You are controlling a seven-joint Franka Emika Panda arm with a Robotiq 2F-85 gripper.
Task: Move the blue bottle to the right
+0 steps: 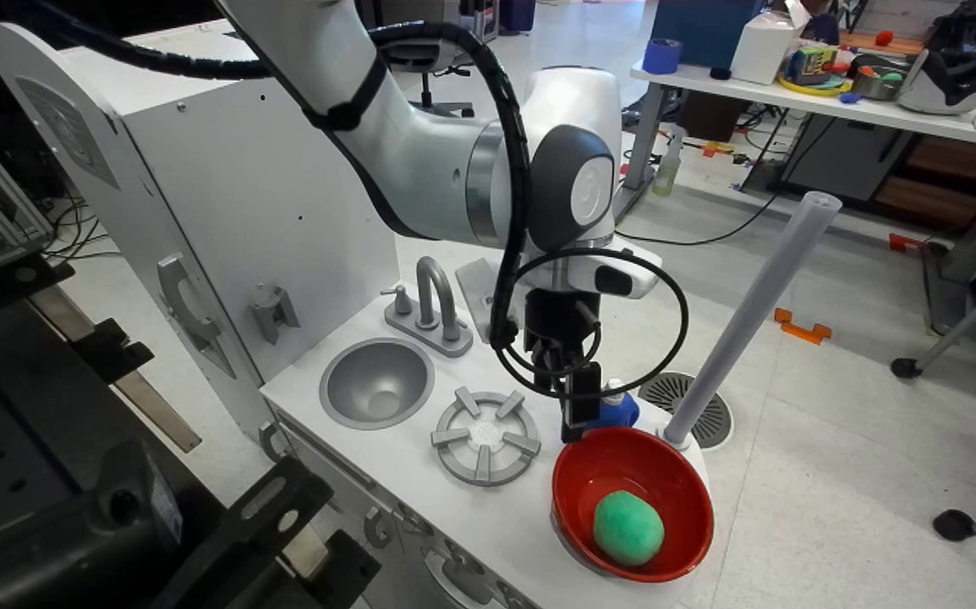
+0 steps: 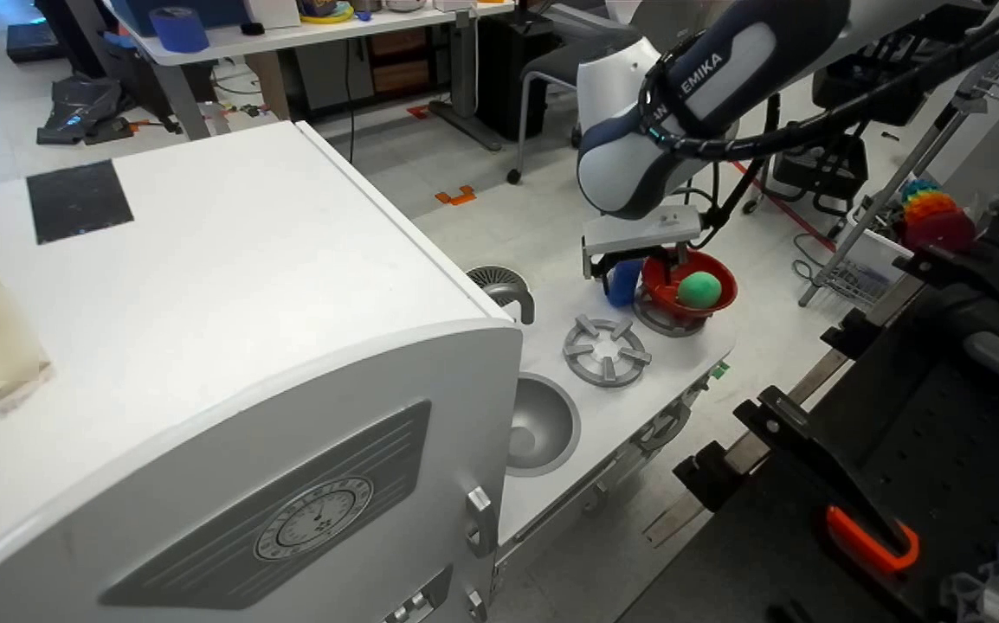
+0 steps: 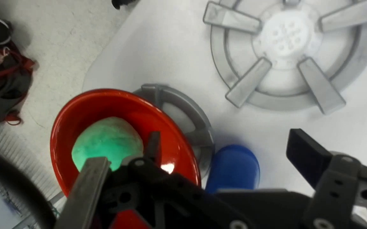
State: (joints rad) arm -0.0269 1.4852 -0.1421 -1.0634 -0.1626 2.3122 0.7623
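The blue bottle [image 1: 616, 412] stands on the white counter [image 1: 488, 524], close beside the red bowl [image 1: 568, 499]. Its white cap shows in this exterior view; its blue body shows in another exterior view [image 2: 623, 284]. In the wrist view the blue bottle [image 3: 233, 167] lies between the two spread fingers, its lower part in the picture hidden by the gripper's body. My gripper [image 3: 229, 144] is open, with one finger over the red bowl [image 3: 183, 152] and the other over the counter. In an exterior view the gripper [image 1: 574, 410] hangs at the bottle, partly in front of it. Contact cannot be told.
A green ball [image 1: 627, 529] lies in the bowl, which sits on a grey burner ring [image 3: 199, 138]. Another burner [image 1: 486, 436], a sink [image 1: 376, 385] and a faucet [image 1: 437, 296] are on the counter. A translucent tube [image 1: 750, 321] rises near the bowl. A tall white cabinet [image 1: 260, 186] stands beside.
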